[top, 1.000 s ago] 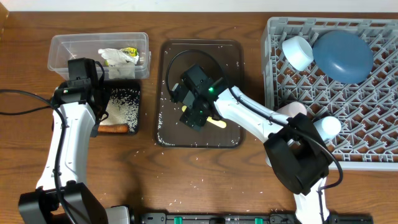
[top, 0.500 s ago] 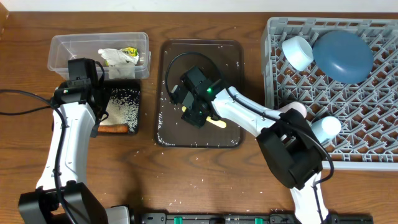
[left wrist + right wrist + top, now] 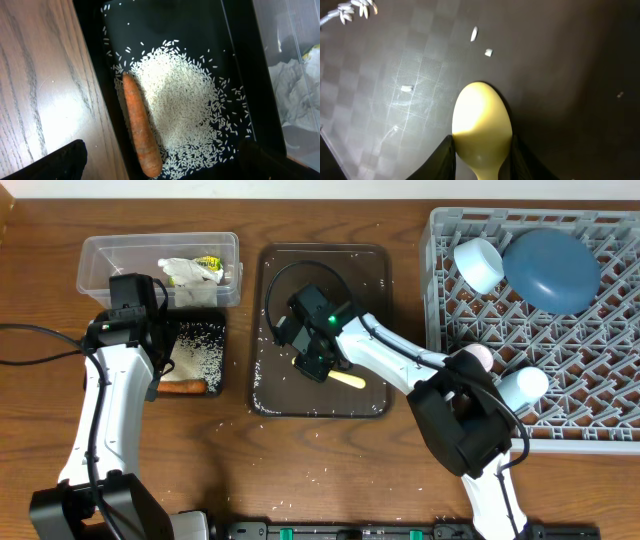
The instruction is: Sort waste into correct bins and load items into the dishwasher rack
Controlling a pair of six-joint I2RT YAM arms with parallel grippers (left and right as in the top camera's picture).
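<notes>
The pale yellow spoon [image 3: 350, 379] lies on the dark brown serving tray [image 3: 372, 280]. My right gripper [image 3: 312, 364] is down on it. In the right wrist view both fingers [image 3: 444, 156] press the sides of the spoon's bowl [image 3: 481, 125], so the gripper [image 3: 481, 152] is shut on it. My left gripper [image 3: 160, 345] hangs open over the black tray [image 3: 216, 330], which holds rice [image 3: 185, 105] and the orange stick [image 3: 142, 132]. The left gripper [image 3: 165, 167] holds nothing. Crumpled paper [image 3: 190, 272] sits in the clear tub [image 3: 100, 260].
The grey rack [image 3: 440, 290] at the right holds the dark blue plate [image 3: 550, 268], the bowl [image 3: 478, 263], a light blue cup [image 3: 527, 386] and a pink cup [image 3: 478, 356]. Stray rice grains dot the brown tray [image 3: 395, 75] and the table's front.
The right gripper's jaws have closed in from wide apart onto the spoon. The left arm has not moved.
</notes>
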